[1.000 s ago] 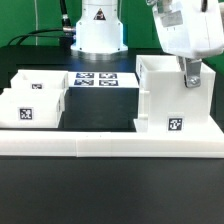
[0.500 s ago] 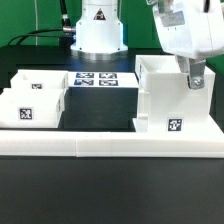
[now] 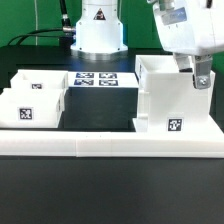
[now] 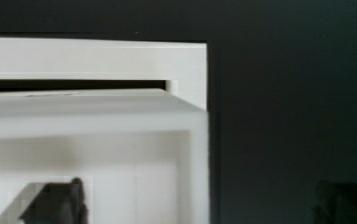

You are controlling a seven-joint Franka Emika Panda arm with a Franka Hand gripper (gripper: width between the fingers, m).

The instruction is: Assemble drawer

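Observation:
The drawer's large white casing (image 3: 160, 100) stands on the exterior view's right, with a square tag low on its front. Two smaller open-top boxes, one in front (image 3: 22, 108) and one behind (image 3: 45, 82), sit on the exterior view's left. My gripper (image 3: 197, 78) is at the top of the casing's front wall. In the wrist view the gripper (image 4: 196, 205) is open. Its fingers stand wide apart on either side of the casing's white wall (image 4: 189, 150), one over the white inside and one over the dark table. It holds nothing.
The marker board (image 3: 97, 80) lies flat between the boxes and the casing, in front of the arm's white base (image 3: 98, 30). A long low white L-shaped rail (image 3: 110, 148) runs along the front of the parts. The table is black.
The gripper has opened at the top of the casing's wall. The parts have not moved.

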